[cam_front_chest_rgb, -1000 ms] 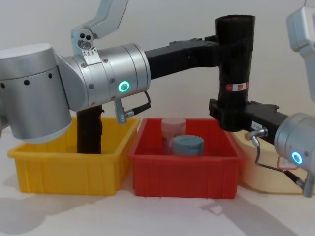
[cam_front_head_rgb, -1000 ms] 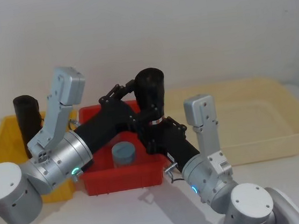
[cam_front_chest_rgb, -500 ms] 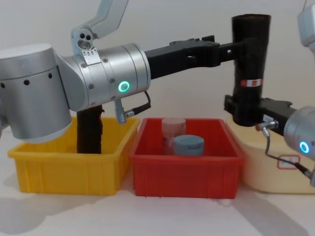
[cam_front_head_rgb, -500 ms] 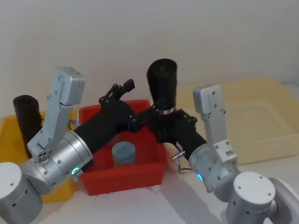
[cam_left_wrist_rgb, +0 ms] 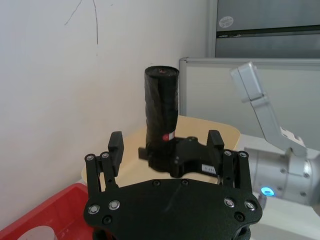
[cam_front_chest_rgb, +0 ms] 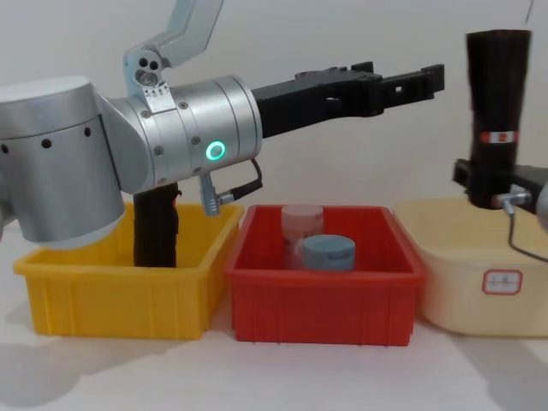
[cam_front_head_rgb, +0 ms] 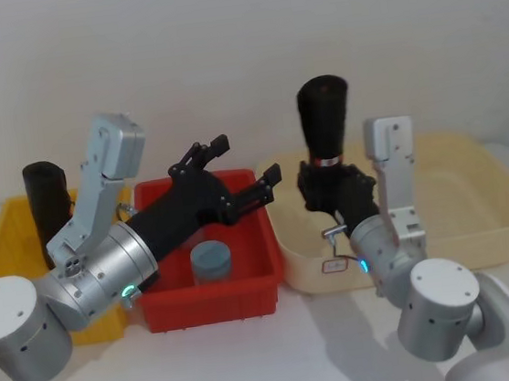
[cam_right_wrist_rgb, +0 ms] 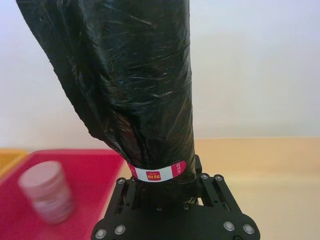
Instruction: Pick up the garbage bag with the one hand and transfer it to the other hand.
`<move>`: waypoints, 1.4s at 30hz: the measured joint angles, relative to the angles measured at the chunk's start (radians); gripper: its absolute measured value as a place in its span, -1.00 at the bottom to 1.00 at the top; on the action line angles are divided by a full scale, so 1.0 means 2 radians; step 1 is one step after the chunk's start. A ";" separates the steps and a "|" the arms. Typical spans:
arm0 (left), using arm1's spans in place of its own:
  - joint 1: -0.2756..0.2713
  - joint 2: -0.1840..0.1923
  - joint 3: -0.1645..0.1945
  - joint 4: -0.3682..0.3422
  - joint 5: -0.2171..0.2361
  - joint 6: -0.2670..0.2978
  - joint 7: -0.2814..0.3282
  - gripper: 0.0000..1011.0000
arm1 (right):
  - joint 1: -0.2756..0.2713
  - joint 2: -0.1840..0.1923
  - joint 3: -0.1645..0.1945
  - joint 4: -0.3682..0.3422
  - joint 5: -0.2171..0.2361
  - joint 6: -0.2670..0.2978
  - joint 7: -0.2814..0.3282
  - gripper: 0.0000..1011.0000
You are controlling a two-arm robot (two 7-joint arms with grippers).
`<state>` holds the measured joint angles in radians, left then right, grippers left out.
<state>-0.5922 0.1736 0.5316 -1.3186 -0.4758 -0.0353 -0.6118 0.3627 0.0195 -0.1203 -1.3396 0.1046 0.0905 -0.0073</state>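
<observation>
Right end effector (cam_front_head_rgb: 328, 189) gripping garbage bag (cam_front_head_rgb: 324, 118), grey jar (cam_front_chest_rgb: 326, 253) in red bin (cam_front_chest_rgb: 321, 301)

- The long black two-finger left gripper (cam_front_head_rgb: 247, 161), on a thick silver wrist with a green ring, reaches forward with its fingers spread and nothing between them.
- The black two-finger right gripper (cam_front_head_rgb: 331, 187), on a blue-lit wrist, points roughly level and is apparently clamped on the base of the upright black garbage bag roll (cam_front_head_rgb: 324, 118).
</observation>
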 joint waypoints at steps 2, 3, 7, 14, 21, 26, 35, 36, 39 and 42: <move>0.000 0.000 0.000 0.000 0.000 0.000 0.000 0.98 | 0.004 0.000 0.005 0.004 -0.001 0.002 -0.006 -0.03; 0.000 0.000 0.000 0.000 0.000 0.000 0.000 0.98 | 0.006 0.000 0.008 0.006 -0.001 0.003 -0.009 -0.03; 0.000 0.000 0.000 0.000 0.000 0.000 0.000 0.98 | 0.019 0.000 0.026 0.017 -0.003 0.009 -0.027 0.19; 0.000 0.000 0.000 0.000 0.000 0.000 0.000 0.98 | 0.031 0.003 0.046 0.023 -0.009 0.018 -0.053 0.53; 0.000 0.000 0.000 0.000 0.000 0.000 0.000 0.98 | 0.036 0.010 0.060 0.014 -0.024 0.031 -0.076 0.89; 0.006 0.004 -0.002 -0.010 0.000 0.000 0.008 0.98 | 0.036 0.015 0.062 -0.001 -0.034 0.034 -0.083 0.98; 0.040 0.023 -0.016 -0.060 0.008 0.003 0.050 0.98 | 0.028 0.021 0.055 -0.037 -0.046 0.037 -0.077 0.98; 0.044 0.024 -0.017 -0.065 0.009 0.003 0.053 0.98 | 0.026 0.021 0.053 -0.044 -0.046 0.039 -0.073 0.98; 0.062 0.033 -0.024 -0.088 0.014 0.005 0.072 0.98 | 0.020 0.022 0.047 -0.057 -0.047 0.042 -0.064 0.98; 0.081 0.041 -0.033 -0.112 0.019 0.007 0.090 0.98 | 0.014 0.023 0.040 -0.070 -0.048 0.046 -0.053 0.98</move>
<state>-0.4309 0.2547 0.4659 -1.5424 -0.4379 -0.0212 -0.4321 0.3907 0.0650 -0.0396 -1.4793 0.0091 0.1829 -0.1133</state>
